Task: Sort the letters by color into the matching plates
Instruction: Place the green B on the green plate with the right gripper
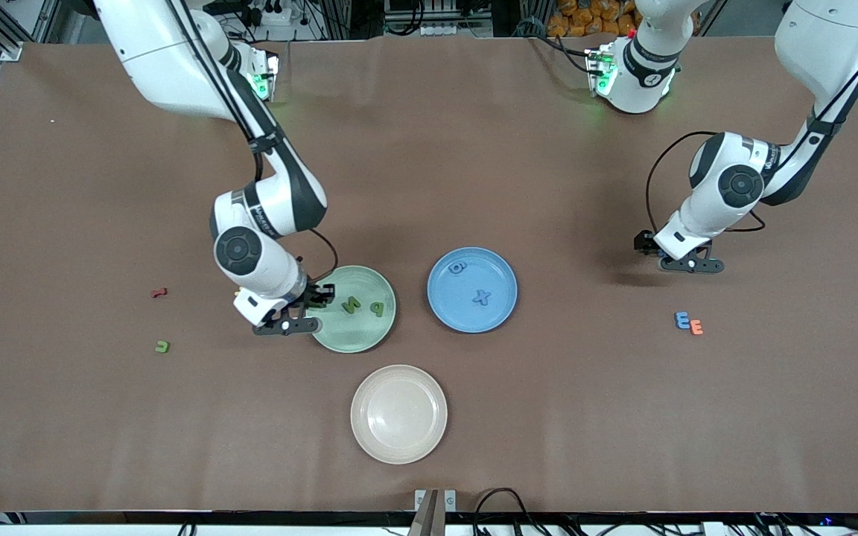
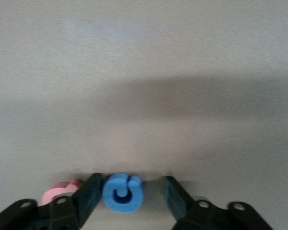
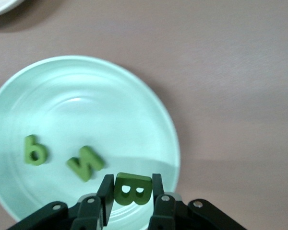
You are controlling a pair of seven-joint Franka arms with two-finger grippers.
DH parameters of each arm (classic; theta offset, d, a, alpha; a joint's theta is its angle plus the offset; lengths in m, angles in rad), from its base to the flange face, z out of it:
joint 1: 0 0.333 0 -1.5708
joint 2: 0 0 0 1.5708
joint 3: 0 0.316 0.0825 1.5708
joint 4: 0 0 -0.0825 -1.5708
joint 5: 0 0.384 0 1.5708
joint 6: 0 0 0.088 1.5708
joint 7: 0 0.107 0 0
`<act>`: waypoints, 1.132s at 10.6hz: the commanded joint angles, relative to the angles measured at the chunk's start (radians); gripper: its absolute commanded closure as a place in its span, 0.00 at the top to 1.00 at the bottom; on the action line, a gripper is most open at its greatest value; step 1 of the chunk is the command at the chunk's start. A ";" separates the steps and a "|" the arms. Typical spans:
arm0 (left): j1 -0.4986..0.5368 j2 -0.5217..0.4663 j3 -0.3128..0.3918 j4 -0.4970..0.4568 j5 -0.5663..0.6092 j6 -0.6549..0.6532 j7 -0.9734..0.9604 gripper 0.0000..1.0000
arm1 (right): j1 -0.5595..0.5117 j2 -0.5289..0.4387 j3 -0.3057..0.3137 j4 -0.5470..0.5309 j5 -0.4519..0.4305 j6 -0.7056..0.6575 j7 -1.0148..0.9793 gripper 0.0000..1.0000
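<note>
Right gripper (image 1: 308,309) hung over the mint green plate (image 1: 366,339), at the rim toward the right arm's end of the bench. Its fingers were pinched on a dark green B (image 3: 132,189), the letter standing upright between the pads with its long axis across the grip. Straight below it lay bare plate floor. Two green pieces already sat in that plate: an N-like one (image 1: 352,304) and a smaller b-like one (image 1: 377,309), both a little inward of the held letter, so a drop in place looked clear of them.

Left gripper (image 1: 686,260) was low over the bench near the left arm's end, well apart from both plates. Its jaws were partly open around a blue curled letter (image 2: 122,192): one finger (image 2: 89,199) touched it, the other stood off with a gap, so no firm hold yet. A pink piece (image 2: 62,190) lay just outside the touching finger.

Blue plate (image 1: 503,316) held two blue pieces, an X (image 1: 482,297) and a rounder one (image 1: 458,266). A blue E (image 1: 681,320) and an orange E (image 1: 696,327) lay touching, nearer the front camera than the left gripper. A loose green piece (image 1: 162,346) and a red one (image 1: 159,292) lay toward the right arm's end. The beige plate (image 1: 369,439) was empty.
</note>
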 commanded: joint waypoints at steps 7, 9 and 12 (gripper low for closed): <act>0.028 -0.021 -0.081 0.004 0.033 0.008 -0.106 0.00 | 0.014 -0.024 -0.026 0.012 0.014 -0.036 -0.060 1.00; 0.028 -0.031 -0.130 0.027 0.032 0.005 -0.188 0.00 | -0.024 -0.024 -0.073 0.014 0.010 -0.035 -0.224 1.00; 0.028 -0.036 -0.204 0.053 0.021 0.005 -0.312 0.00 | -0.117 -0.032 -0.083 0.014 -0.018 -0.033 -0.326 1.00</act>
